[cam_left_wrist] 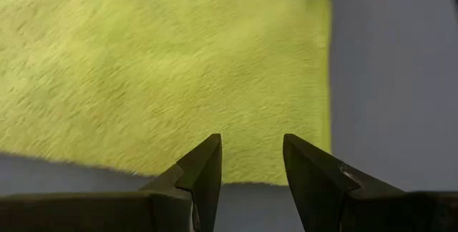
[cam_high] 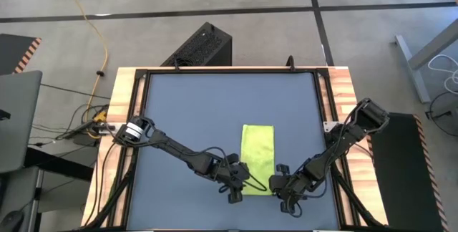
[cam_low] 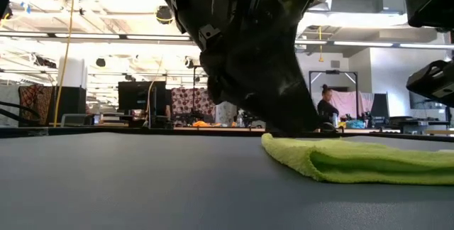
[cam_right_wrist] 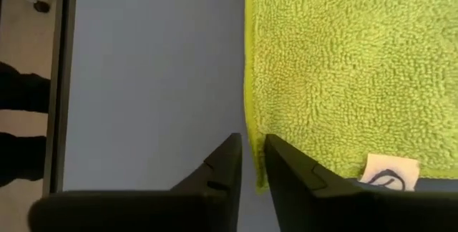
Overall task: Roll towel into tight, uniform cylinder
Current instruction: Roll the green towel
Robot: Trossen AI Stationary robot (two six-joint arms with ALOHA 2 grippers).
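Note:
The lime towel [cam_high: 257, 157] lies folded flat in a narrow strip on the dark blue-grey mat [cam_high: 200, 103], its long sides running near to far. A white label [cam_right_wrist: 390, 173] sits at its right long edge. My left gripper [cam_left_wrist: 252, 146] is open, its tips over the towel's left long edge by the near left corner. My right gripper [cam_right_wrist: 252, 146] stands at the near right corner with a narrow gap between its fingers. The towel's near short edge runs into that gap. In the low view the towel [cam_low: 355, 160] shows its layered edge. My left gripper comes slanting down from the table's left side, its fingertips [cam_left_wrist: 211, 153] over the towel's left long edge; I cannot tell whether they touch the cloth. My right gripper slants down from the right with one finger [cam_right_wrist: 275, 153] over the towel's edge; whether it touches cannot be told.
A wooden table frame [cam_high: 125, 96] with black rails borders the mat. Bare mat lies far and left of the towel. A black box [cam_high: 200, 46] and a yellow cable [cam_high: 93, 24] lie on the floor beyond the far edge. A person [cam_low: 326, 106] shows far off in the room.

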